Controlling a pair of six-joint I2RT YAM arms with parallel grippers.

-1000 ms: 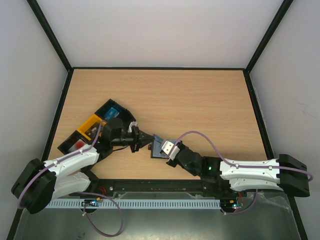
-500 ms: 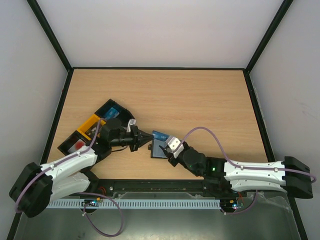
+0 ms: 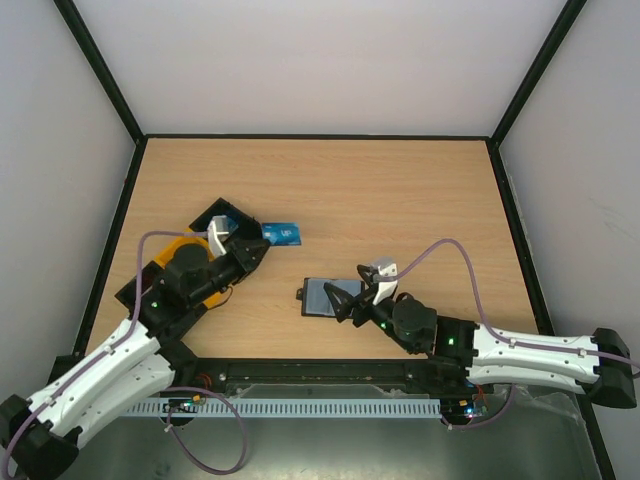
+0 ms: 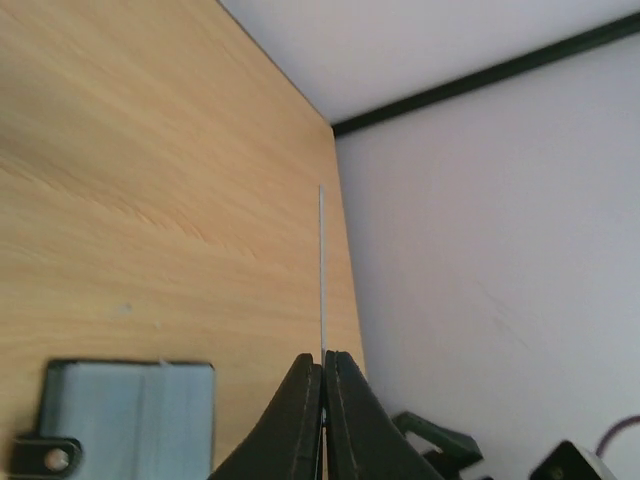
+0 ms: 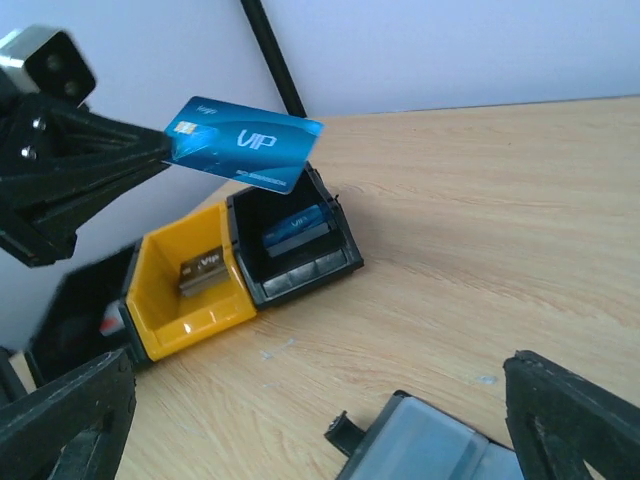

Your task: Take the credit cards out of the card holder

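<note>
Starting with the big stuff: the wooden table [image 3: 400, 190] has both arms reaching in from the near edge. The left arm [image 3: 110, 355] angles up toward the left side of the table, with its wrist over the black-and-orange trays [image 3: 176, 244]. The right arm [image 3: 520, 345] lies low along the near edge and points left toward the middle. From the right wrist view you can see a blue card [image 5: 293, 228] lying in the black compartment and a darker card [image 5: 200, 270] in the yellow one next to it.

The card holder [image 3: 322, 297] lies flat on the table near the middle front, a black case with a grey-blue see-through panel facing up. The right claw [image 3: 346, 300] is spread wide with its two fingers well above the holder, and it's gripping nothing.

The credit card [image 3: 283, 233] that's out of the holder is blue, with "VIP" in pale letters and a chip at one corner. It's up in the air, well apart from the holder and just beside the black tray compartment. The left claw [image 3: 258, 241] is pinched tight on the card's left edge, so the card sticks out past the fingertips toward the right. From the left wrist camera the card is edge-on, just a thin pale line rising from between the closed fingers [image 4: 300, 410].
</note>
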